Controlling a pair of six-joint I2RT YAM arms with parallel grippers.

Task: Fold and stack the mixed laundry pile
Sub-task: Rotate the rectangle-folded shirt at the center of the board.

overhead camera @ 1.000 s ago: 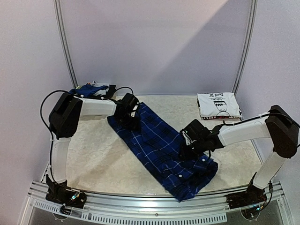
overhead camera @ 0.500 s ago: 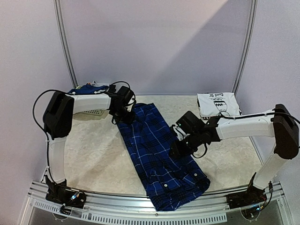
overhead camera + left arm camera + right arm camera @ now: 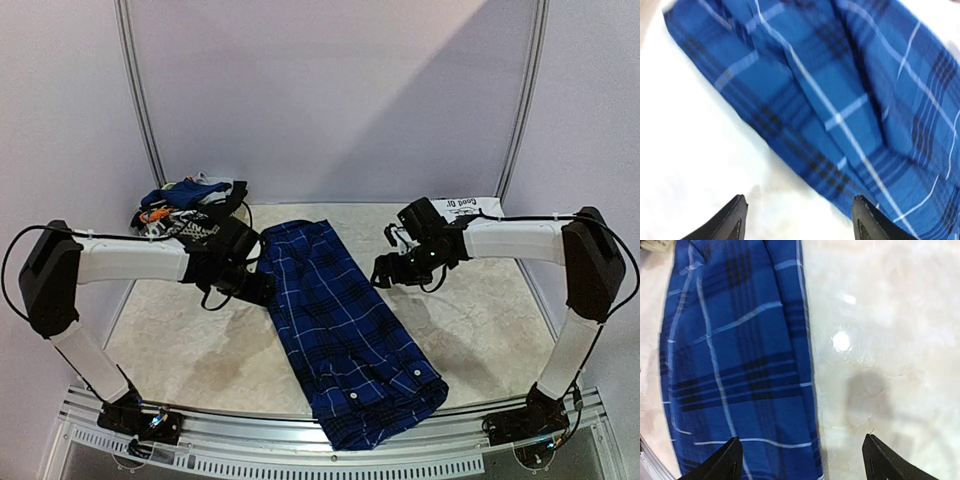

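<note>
Two claws, both spread wide w/ nothing in them: the left claw (image 3: 799, 210) hangs at the left border of the plaid shirt (image 3: 345, 335), the right claw (image 3: 801, 445) at its right border, each partly above bare tabletop (image 3: 190, 350). The shirt lies flat as a long narrow strip, slanting from near the far edge to the near edge, right of centre. The laundry pile (image 3: 185, 205) sits heaped in the far-left corner, a folded white tee (image 3: 480, 205) in the far-right corner. Risks, imo: a pinch catching only the top layer would peel the lengthwise fold open; a tug toward the near edge could slide the strip off; uneven grips would skew the next fold.
</note>
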